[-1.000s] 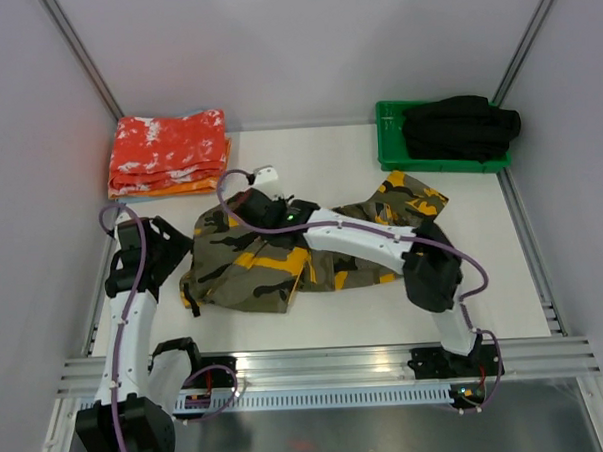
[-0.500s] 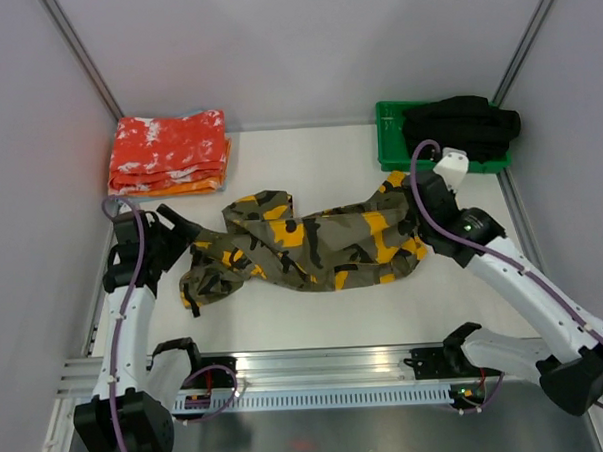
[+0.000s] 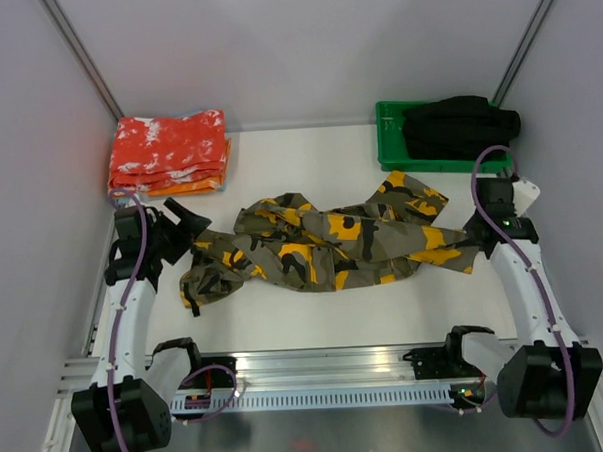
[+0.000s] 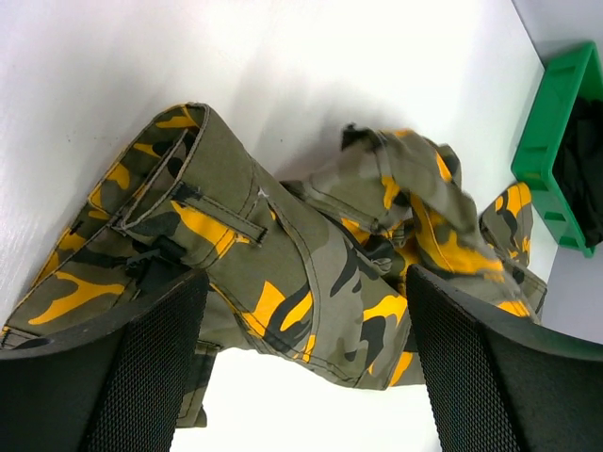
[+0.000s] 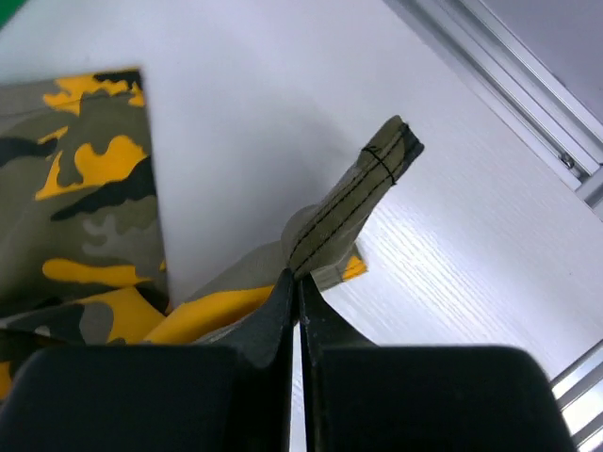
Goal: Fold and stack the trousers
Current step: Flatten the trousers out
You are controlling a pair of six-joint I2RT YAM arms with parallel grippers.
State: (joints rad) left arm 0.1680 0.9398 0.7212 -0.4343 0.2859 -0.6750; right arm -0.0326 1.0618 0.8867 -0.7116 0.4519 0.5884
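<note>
— Lying crumpled on the white table top [image 3: 309,161], between pale grey walls [image 3: 304,46]: the long camouflage cloth trousers [image 3: 322,247].
— And the jaws?
— Left gripper [image 4: 301,282]: wide apart over the waist end. Right gripper [image 5: 297,282]: pressed together on one hem.

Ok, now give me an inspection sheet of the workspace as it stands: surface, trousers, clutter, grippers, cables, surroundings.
Surface: white table, no stains or spills seen.
Job's things: camouflage trousers stretched crumpled across the middle, not folded.
Clutter: red-orange speckled cloths folded at far left; green tray at far right holding a black garment.
Grippers: left gripper open, above the trousers' left end; right gripper shut on a hem of the trousers' right end.
Cables: purple cables run along both arms; no snag seen.
Surroundings: grey walls; aluminium rail at the near edge.
</note>
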